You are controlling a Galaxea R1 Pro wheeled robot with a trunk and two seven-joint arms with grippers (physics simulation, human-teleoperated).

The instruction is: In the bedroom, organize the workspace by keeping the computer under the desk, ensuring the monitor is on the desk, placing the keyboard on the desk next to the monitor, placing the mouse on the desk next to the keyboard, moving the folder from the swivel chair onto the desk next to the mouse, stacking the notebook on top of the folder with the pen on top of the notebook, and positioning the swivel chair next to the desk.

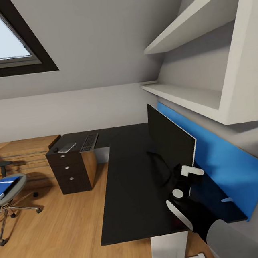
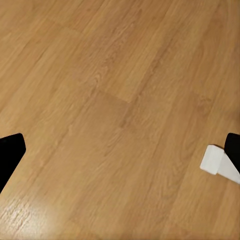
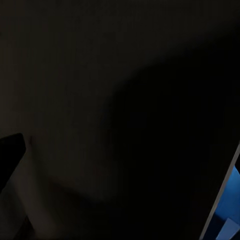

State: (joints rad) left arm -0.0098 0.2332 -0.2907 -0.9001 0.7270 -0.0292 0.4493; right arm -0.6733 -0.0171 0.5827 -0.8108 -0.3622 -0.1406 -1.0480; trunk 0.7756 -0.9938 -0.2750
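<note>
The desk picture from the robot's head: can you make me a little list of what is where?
monitor: standing on the desk, by the blue back panel
keyboard: on the far end of the desk
notebook: beside the keyboard, above the drawers
folder: blue, lying on the swivel chair
right gripper: close to the monitor's lower edge; grip unclear
floor: light wood

Black monitor (image 1: 171,140) upright on desk (image 1: 129,193), keyboard (image 1: 89,142) far end, blue folder (image 1: 4,187) on swivel chair (image 1: 8,198)
</note>
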